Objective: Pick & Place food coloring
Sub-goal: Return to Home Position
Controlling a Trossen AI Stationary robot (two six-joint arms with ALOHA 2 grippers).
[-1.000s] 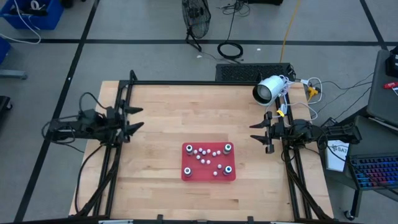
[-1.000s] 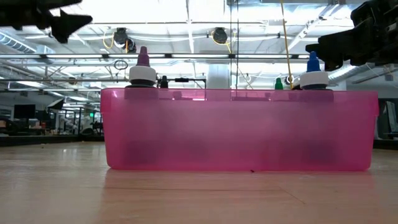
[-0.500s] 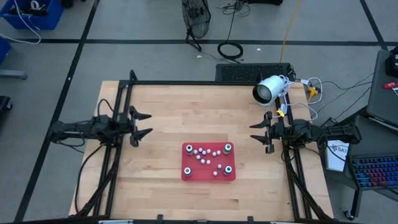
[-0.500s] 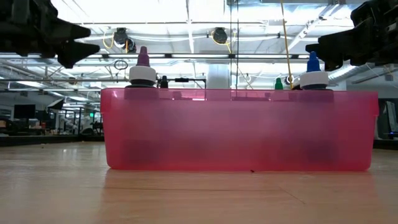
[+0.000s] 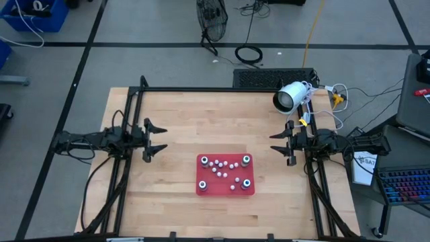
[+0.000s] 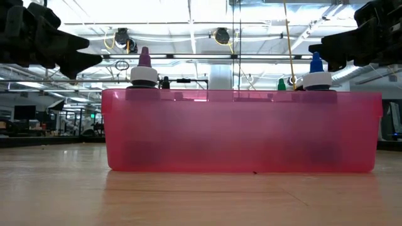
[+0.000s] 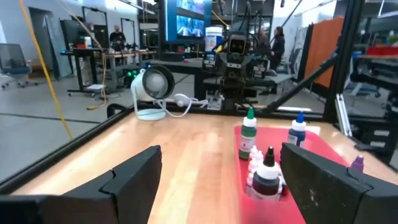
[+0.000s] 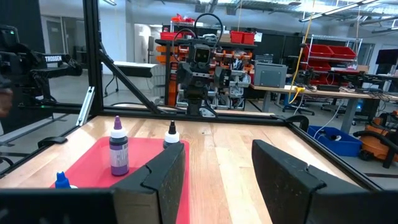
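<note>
The food coloring is a set of tiny bottles standing in a flat red tray near the table's middle. Dark bottles with pale caps stand at the tray's corners, and several small whitish ones stand between them. The low view shows a purple-tipped bottle and a blue-tipped bottle above the tray wall. My left gripper is open, above the table to the tray's left. My right gripper is open, off the tray's far right corner. Both wrist views look at the bottles from a distance.
A white lamp sits at the table's far right corner. Black frame rails run along the far, left and right edges. Bare wood lies between each gripper and the tray, and along the near edge. People show in the room beyond, far off.
My left gripper has moved toward the table's right, closer to the tray, and slightly toward the near edge, staying open. The right arm, the tray and the bottles have kept still.
</note>
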